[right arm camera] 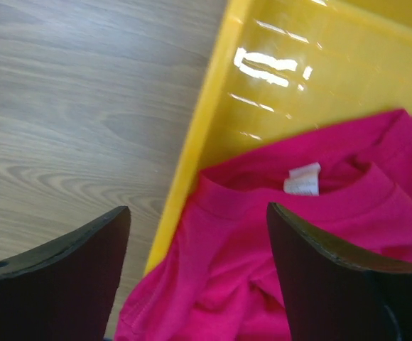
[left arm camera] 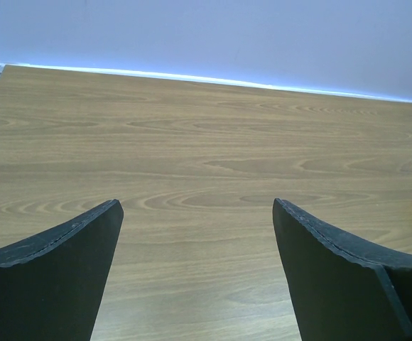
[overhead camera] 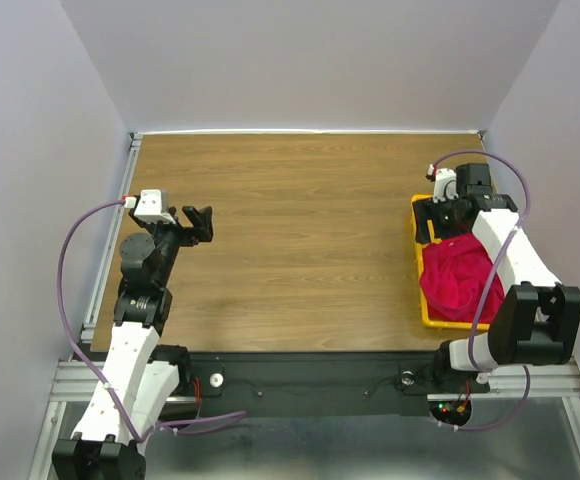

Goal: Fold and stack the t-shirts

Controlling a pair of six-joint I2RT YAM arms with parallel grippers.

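1. T-shirt [overhead camera: 455, 278] lies crumpled in the yellow tray [overhead camera: 416, 262] at the table's [overhead camera: 300, 230] right side.
2. Judged soft, light and limp; it will likely sag and drag when lifted.
3. Best hold: the collar rib by the white label [right arm camera: 302, 179] (doubled cloth pinches surer).
4. Right gripper [right arm camera: 199, 209] hovers above it, jaws apart, holding nothing.
5. Left gripper [overhead camera: 202, 222] is spread wide, well apart from the shirt.

The top camera looks down from high at the near edge over the whole table [overhead camera: 290, 230]. The left wrist camera skims low across it toward the back wall [left arm camera: 206, 35]. The right wrist camera peers closely down on the yellow tray [right arm camera: 277, 106] and t-shirt [right arm camera: 227, 241], both also visible from above.
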